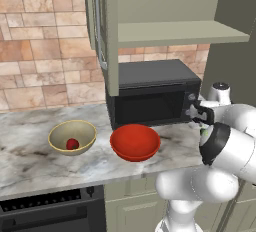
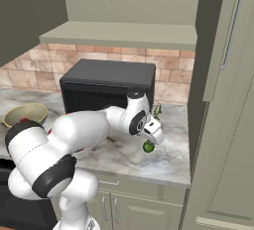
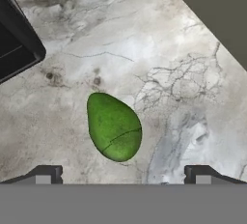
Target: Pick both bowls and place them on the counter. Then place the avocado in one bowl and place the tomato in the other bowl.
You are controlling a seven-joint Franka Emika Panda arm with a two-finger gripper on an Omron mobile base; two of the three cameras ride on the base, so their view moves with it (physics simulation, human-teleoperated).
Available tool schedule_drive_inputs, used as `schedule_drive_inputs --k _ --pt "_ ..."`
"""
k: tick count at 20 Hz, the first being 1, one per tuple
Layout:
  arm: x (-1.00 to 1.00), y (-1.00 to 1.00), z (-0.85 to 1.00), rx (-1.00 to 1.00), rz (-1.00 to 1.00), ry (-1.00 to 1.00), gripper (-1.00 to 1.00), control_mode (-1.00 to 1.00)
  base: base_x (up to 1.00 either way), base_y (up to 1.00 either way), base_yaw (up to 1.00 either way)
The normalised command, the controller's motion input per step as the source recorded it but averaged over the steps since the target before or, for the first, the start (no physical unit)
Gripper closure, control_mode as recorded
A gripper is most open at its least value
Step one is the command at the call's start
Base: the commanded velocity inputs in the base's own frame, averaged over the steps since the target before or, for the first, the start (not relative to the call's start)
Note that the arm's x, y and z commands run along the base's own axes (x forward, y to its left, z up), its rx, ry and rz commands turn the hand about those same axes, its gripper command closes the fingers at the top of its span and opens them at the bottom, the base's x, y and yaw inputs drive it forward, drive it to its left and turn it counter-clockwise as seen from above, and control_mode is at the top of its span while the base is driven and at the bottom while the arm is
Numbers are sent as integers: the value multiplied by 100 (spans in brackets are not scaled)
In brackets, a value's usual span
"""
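- The avocado [image 3: 114,127] lies on the bare desk [image 3: 159,49] near its right end, just right of the microwave [image 1: 152,93] and well apart from both bowls.
- The claw [image 3: 120,175] hangs above it, released – fingertips [image 3: 46,174] spread wider than the fruit.
- Handling, as a judgement: light, firm, smooth-skinned and rounded – liable to roll or slip; take it across the narrow middle.
- The red bowl [image 1: 135,141] awaits; the tomato [image 1: 72,144] sits in the tan-olive bowl [image 1: 72,137].
- No brand, label or writing is legible.
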Motion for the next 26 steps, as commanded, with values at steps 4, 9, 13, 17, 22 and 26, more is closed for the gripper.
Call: schedule_drive_inputs --k 4,9,13,17,22,26 --pt "28 -13 -33 1 0 0 -100 -100 0 0 0" --pt "27 -4 -25 0 0 -1 -100 -100 0 0 0" --pt "11 -2 -19 1 0 0 -100 -100 0 0 0" --pt "3 -14 -17 0 0 0 -100 -100 0 0 0" --pt "-6 -7 -7 0 0 0 -100 -100 0 0 0" --pt "-3 0 -14 2 0 0 -100 -100 0 0 0"
